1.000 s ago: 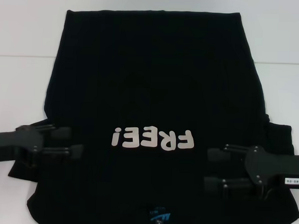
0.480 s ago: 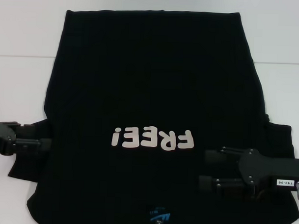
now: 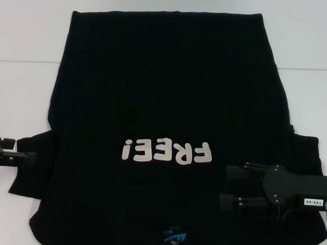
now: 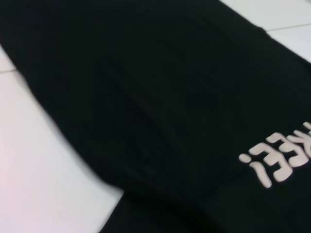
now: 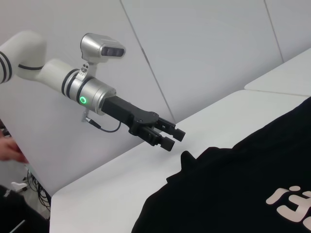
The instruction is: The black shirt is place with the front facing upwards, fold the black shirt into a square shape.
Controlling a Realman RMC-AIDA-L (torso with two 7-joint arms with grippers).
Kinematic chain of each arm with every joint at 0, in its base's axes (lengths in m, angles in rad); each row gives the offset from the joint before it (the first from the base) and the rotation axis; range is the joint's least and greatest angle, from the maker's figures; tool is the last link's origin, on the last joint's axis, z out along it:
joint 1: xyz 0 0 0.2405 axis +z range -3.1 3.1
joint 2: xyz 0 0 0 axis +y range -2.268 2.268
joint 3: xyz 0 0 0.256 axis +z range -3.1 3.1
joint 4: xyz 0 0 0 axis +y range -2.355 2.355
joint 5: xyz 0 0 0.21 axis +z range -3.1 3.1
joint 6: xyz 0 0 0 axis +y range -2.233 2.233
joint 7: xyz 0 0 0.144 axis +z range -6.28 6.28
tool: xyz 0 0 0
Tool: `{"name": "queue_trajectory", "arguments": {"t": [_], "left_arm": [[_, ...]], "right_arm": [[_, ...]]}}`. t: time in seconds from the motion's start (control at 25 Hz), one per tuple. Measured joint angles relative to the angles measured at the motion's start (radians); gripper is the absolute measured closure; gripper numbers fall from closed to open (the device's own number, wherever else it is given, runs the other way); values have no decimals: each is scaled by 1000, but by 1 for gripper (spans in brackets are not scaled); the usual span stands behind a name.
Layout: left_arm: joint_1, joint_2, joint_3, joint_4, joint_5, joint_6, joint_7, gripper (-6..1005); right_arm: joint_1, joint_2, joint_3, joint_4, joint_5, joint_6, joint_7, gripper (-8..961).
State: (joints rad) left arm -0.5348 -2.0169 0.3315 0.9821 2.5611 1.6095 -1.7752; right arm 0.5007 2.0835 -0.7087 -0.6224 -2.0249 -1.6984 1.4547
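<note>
Head view first: the black shirt (image 3: 168,133) lies spread flat on the white table (image 3: 25,85), front up, its white "FREE!" lettering (image 3: 167,151) reading upside down from here and the blue neck label (image 3: 173,239) at the near edge. No fold is in yet, by the look of it.

Out at the near left sleeve, the left gripper (image 3: 20,158) hovers at the sleeve's outer edge, and in the right wrist view it hangs just above the cloth, fingers (image 5: 167,137) wide apart, holding nothing. The right gripper (image 3: 228,186) sits over the shirt just right of the lettering, its two fingers apart, empty too.

The risks, as I judge them: the two grippers sit at unequal distances from the shirt's middle, so pinching from these spots could pull a crooked fold. A shallow bite on that left sleeve edge may slip or catch one layer only. And dragging thin cloth could bunch it rather than lift it cleanly.
</note>
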Motion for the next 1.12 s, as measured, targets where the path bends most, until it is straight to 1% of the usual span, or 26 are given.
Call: {"name": "queue_trajectory", "arguments": {"t": [0.2, 0.48, 0.76, 1.12], "left_arm": [[-11, 6, -3, -7, 53, -16, -12, 153], [-17, 8, 6, -41, 81, -41, -5, 152], [-17, 2, 39, -78, 104, -117, -2, 152], [-29, 3, 54, -112, 108, -144, -1, 153]], "right_arm": [[-1, 1, -1, 7, 0, 2, -1, 44], [-1, 1, -2, 14, 0, 16, -2, 43], [-1, 1, -2, 25, 0, 16, -3, 44], [-2, 1, 1, 27, 0, 16, -4, 43]]}}
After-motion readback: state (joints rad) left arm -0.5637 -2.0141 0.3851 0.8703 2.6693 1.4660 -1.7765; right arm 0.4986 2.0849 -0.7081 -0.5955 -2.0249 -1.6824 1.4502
